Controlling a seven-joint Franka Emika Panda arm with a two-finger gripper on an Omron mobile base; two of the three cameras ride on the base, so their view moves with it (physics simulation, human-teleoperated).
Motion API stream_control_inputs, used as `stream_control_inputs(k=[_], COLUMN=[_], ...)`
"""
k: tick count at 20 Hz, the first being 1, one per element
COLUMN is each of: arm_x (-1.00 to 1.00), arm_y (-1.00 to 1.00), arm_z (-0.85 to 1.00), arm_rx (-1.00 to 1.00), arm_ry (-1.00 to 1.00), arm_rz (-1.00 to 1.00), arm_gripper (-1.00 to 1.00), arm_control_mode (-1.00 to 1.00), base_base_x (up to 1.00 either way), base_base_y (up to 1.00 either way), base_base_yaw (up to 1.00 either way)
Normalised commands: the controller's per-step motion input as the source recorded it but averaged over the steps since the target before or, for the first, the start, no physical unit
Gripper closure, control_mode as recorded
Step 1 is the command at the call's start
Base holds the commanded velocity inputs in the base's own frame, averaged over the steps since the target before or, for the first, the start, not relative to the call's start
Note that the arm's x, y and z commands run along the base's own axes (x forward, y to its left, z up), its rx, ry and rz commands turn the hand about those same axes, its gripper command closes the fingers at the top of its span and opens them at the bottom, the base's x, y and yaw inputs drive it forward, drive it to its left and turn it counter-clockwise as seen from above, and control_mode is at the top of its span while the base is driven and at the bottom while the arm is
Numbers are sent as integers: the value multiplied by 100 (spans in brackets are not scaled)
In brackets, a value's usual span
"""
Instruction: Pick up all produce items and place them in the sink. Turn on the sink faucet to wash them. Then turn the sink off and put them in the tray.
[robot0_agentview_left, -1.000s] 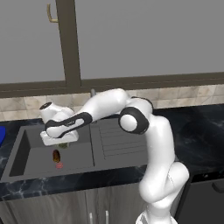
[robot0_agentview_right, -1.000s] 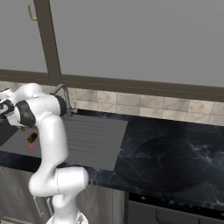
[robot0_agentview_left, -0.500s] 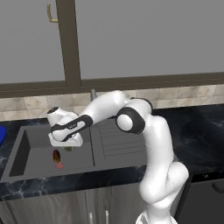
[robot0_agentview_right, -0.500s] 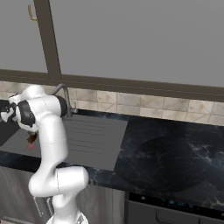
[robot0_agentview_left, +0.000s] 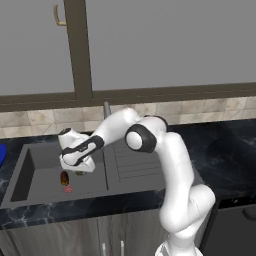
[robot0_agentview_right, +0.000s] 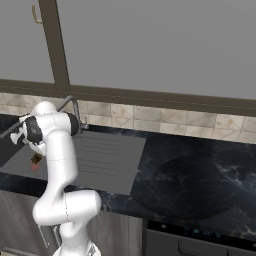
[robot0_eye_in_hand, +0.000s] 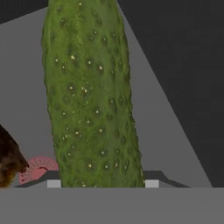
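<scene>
The white arm has slid its hand right and lower, reaching left into the dark grey sink (robot0_agentview_left: 30, 170). Its jaws clamp the bumpy green cucumber (robot0_eye_in_hand: 89, 96), just above the brown-orange oblong (robot0_agentview_left: 64, 178).

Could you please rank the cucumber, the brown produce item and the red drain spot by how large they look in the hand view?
1. Cucumber, by far the largest, though it is nearest the camera.
2. Brown produce item and red drain spot: both partly hidden, so I cannot rank them.
</scene>
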Motion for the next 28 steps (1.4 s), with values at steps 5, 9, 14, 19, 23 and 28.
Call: stream_control_inputs(k=[5,9,14,19,23,28], arm_x=[33,32,20,18,8,-1], arm_y=[15,12,6,2,4,-10], arm_z=[-36,-38,-41,-43,-21,0], arm_rx=[0,0,0,0,0,0], arm_ry=[0,0,0,0,0,-1], arm_rz=[-5,-2,-1,0,0,0], arm_gripper=[100,100,100,100,-100,-100], arm_control_mode=[-100,-100,-100,-100,-100,-100], base_base_x=[0,0,0,0,0,0], base_base_y=[0,0,0,0,0,0], base_base_yaw=[0,0,0,0,0,0])
